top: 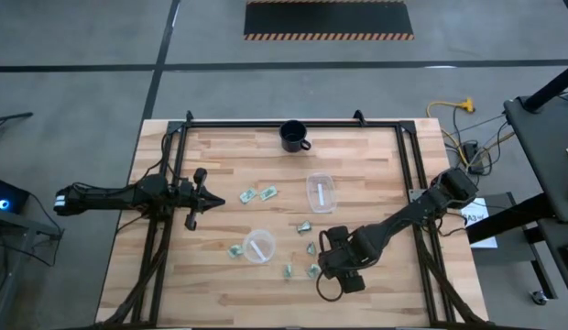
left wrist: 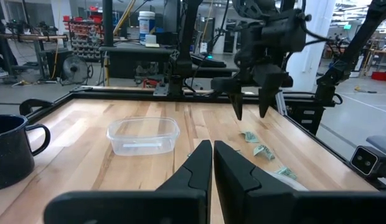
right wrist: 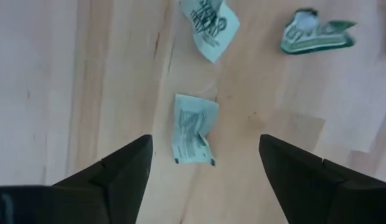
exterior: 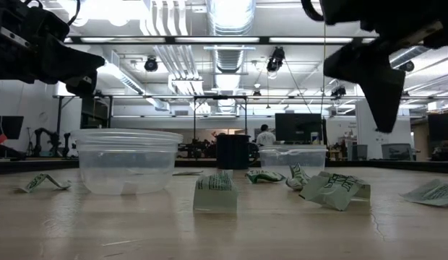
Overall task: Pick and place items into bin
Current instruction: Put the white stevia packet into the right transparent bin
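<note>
I have the right gripper (top: pixel 339 263) hanging over the near side of the table (top: pixel 376 165), fingers spread wide and holding nothing, with one wrapped piece (right wrist: pixel 194 129) lying flat on the wood between them in the right wrist view. Two more pieces (right wrist: pixel 210 18) lie just beyond it, and others are scattered around the round tub (top: pixel 258 246) and near the rectangular bin (top: pixel 322 192) in the middle of the table. The left gripper (top: pixel 191 223) waits at the left side, fingers closed together and empty. I judge these packets light, thin and crinkly, likely to slide or flip under a finger, so I would pinch across the flat body at its middle, not at a loose, twisted end. The black mug (top: pixel 294 136) stands at the far edge.
</note>
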`<act>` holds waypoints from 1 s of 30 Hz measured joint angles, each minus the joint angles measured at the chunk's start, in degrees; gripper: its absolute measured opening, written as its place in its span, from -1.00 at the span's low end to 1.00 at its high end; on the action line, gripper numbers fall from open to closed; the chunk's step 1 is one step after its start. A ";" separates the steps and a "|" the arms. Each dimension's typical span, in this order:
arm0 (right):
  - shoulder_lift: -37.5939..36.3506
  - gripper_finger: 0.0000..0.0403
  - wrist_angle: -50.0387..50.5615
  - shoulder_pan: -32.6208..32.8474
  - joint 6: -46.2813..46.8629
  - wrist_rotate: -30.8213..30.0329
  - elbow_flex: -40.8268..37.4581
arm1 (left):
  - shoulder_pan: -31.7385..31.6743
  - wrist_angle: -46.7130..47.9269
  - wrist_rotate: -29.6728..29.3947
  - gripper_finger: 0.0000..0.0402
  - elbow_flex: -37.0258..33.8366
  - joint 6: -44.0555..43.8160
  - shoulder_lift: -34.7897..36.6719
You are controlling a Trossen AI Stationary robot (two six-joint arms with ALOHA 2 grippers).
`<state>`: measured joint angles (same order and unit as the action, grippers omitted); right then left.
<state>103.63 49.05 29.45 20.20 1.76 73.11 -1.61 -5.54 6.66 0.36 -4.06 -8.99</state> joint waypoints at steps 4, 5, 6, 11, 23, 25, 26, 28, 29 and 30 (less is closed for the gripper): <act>2.61 0.37 -0.43 0.02 0.42 2.49 -0.41 | 0.02 0.02 -0.01 -1.00 0.00 0.01 0.00; 3.51 0.36 -0.45 0.02 0.40 3.04 -0.50 | 0.02 0.02 -0.02 -1.00 0.00 -0.01 0.00; 4.47 0.35 -0.43 0.04 0.38 3.20 -0.59 | 0.00 0.00 -0.02 -1.00 0.00 0.01 0.00; 9.52 0.32 -1.37 0.04 0.22 4.07 -0.45 | 0.00 0.01 0.00 -1.00 0.00 0.01 -0.02; 10.48 0.25 -1.68 0.30 -0.70 4.38 -0.50 | 0.01 -0.01 0.00 -1.00 0.00 -0.01 0.01; 9.25 0.22 -1.83 0.46 -0.44 3.05 -0.65 | 0.00 0.01 0.00 -1.00 0.00 -0.01 -0.02; 8.96 0.20 -1.95 0.46 -0.23 2.94 -0.75 | 0.01 0.02 0.00 -1.00 0.00 -0.01 0.01; 8.38 0.13 -2.60 0.44 -0.25 2.99 -0.90 | 0.00 0.02 0.00 -1.00 0.00 0.01 -0.02; 8.32 0.08 -3.51 0.44 -0.29 2.97 -0.89 | 0.00 0.02 0.00 -1.00 0.00 -0.01 -0.02; 8.28 0.02 -3.70 0.44 -0.33 3.09 -0.94 | 0.00 0.02 0.00 -1.00 0.00 -0.01 0.00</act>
<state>111.91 45.35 29.89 19.87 4.84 72.17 -1.61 -5.52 6.66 0.36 -4.07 -9.00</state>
